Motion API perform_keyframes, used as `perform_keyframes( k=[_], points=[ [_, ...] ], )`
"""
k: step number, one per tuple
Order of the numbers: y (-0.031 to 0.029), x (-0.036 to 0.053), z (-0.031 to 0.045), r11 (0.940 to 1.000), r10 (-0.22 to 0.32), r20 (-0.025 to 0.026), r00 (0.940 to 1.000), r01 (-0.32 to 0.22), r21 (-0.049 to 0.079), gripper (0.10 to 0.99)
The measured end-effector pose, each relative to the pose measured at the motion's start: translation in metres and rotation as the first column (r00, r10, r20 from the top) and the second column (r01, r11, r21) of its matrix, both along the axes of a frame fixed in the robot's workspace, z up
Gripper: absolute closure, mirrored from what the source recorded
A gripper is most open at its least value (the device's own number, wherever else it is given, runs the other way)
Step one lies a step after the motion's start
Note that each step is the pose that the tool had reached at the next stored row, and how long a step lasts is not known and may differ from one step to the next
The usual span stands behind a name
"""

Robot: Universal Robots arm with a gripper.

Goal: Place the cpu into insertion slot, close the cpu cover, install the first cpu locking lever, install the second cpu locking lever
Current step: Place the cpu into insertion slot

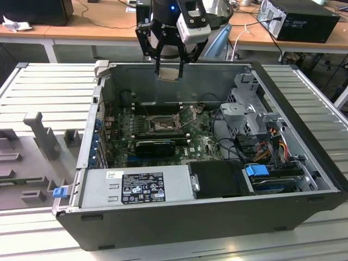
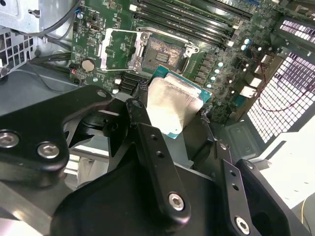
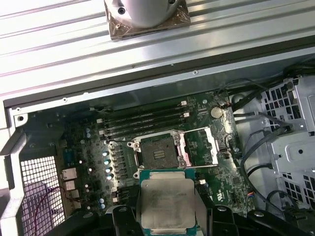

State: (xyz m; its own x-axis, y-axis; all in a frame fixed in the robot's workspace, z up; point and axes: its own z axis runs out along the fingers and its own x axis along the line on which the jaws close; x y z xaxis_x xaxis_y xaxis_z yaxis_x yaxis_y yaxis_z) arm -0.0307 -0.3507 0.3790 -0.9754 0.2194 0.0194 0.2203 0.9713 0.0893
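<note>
While the jaws hang high over the board inside the open computer case (image 1: 163,223), they are clamped on the cpu (image 1: 167,73), one finger on each of two opposite edges, its pale silvery face level and clear of everything below. In both wrist views the cpu (image 3: 167,201) (image 2: 172,105) sits between the black fingers (image 2: 155,152) with the green board (image 3: 83,147) well beneath it.

The insertion slot (image 3: 158,151) lies bare near the middle of the board, its dark centre exposed. The cpu cover (image 3: 199,147) is swung open and lies just beside the slot, on the side toward the drive cage (image 3: 295,123). In the exterior view the slot (image 1: 161,126) is below the held chip, well apart from it.

Long memory slots (image 3: 142,120) run along the slot's far side. A long black card (image 1: 155,145) lies on its near side, and the power supply (image 1: 136,187) closes off the near edge of the case. The space straight above the slot is open. The case rests on a ribbed grey counter (image 1: 49,87).
</note>
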Motion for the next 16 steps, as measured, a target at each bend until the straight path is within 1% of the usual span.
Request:
perform_keyframes(
  k=[7,13,16],
  points=[
    [0.0000,0.0000,0.0000,0.9997,-0.025,0.0001,0.9997,0.025,0.000,0.557],
    [0.0000,0.0000,0.0000,0.9979,-0.065,0.0001,0.9979,0.065,0.000,0.557],
    [0.0000,0.0000,0.0000,0.9956,-0.094,0.0001,0.9956,0.094,0.000,0.557]
  ],
)
